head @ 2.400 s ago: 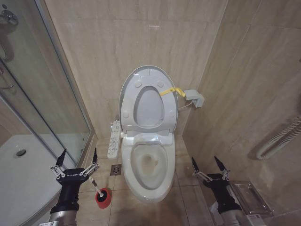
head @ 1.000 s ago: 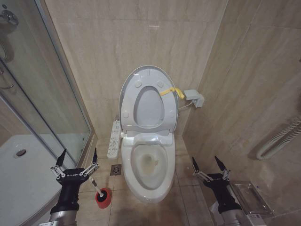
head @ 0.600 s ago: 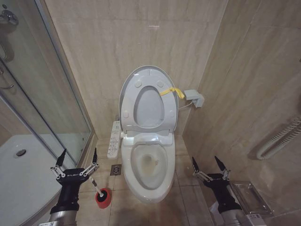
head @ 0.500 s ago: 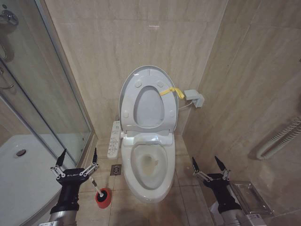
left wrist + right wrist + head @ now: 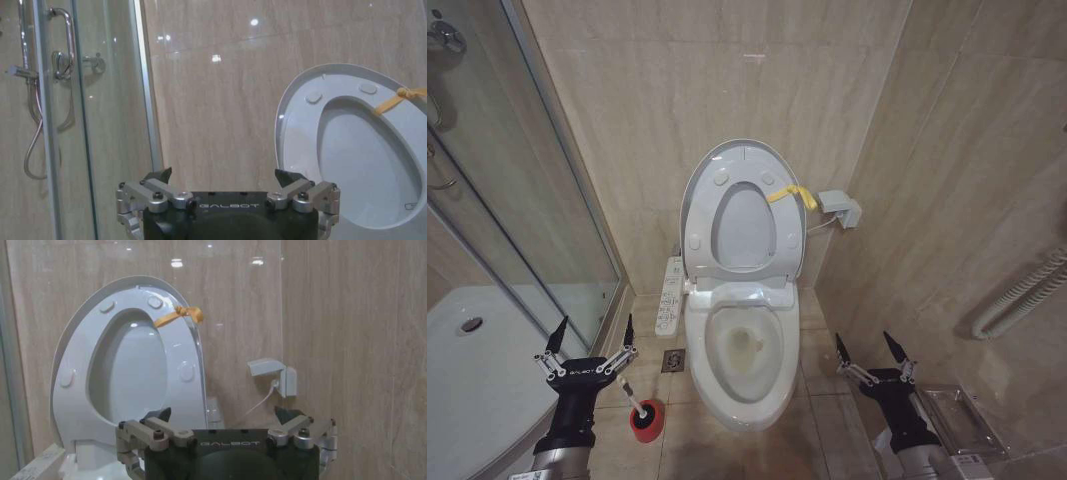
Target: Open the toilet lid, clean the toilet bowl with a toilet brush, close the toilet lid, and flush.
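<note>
The toilet lid (image 5: 745,228) stands upright against the back wall with the seat ring raised in front of it; the wrist views also show the lid (image 5: 373,165) (image 5: 130,370). Below it the toilet bowl (image 5: 745,352) lies uncovered, its inside yellowish. The toilet brush (image 5: 630,394) leans in a red cup (image 5: 647,422) on the floor left of the bowl. My left gripper (image 5: 595,325) (image 5: 223,175) hovers open just left of and above the brush. My right gripper (image 5: 862,340) (image 5: 223,412) hangs open to the right of the bowl, holding nothing.
A glass shower door (image 5: 527,200) and white shower tray (image 5: 467,370) close off the left. A control panel (image 5: 670,296) hangs on the toilet's left side. A yellow strap (image 5: 789,193), wall box (image 5: 839,208), hose (image 5: 1022,290) and clear box (image 5: 957,420) are at the right.
</note>
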You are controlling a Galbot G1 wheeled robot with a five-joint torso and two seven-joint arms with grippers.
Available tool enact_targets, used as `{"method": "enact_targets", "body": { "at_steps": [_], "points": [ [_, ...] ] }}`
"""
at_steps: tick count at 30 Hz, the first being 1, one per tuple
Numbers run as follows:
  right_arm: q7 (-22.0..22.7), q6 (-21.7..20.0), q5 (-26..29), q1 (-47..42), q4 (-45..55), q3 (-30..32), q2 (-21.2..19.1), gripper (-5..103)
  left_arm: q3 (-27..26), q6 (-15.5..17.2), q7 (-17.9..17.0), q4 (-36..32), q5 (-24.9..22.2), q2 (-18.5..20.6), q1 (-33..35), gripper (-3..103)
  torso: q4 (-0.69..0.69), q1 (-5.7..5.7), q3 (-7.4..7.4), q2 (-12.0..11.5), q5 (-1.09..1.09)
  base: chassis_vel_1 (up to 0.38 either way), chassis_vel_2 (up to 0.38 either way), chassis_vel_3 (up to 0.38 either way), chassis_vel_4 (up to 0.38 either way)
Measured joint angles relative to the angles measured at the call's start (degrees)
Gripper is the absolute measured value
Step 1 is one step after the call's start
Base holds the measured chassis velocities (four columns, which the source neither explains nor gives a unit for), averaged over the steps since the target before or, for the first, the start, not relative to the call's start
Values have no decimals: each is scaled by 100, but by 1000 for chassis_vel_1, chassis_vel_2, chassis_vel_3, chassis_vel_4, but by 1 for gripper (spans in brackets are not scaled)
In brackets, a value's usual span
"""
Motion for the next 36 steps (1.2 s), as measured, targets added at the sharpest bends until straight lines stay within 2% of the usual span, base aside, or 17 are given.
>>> {"method": "enact_targets", "body": {
  "at_steps": [36],
  "points": [
    [0, 0, 1, 0, 0, 0, 0, 100, 0, 0, 0, 0, 0, 0, 0, 100, 0, 0, 0, 0, 0, 0, 0, 0, 0]
  ]
}}
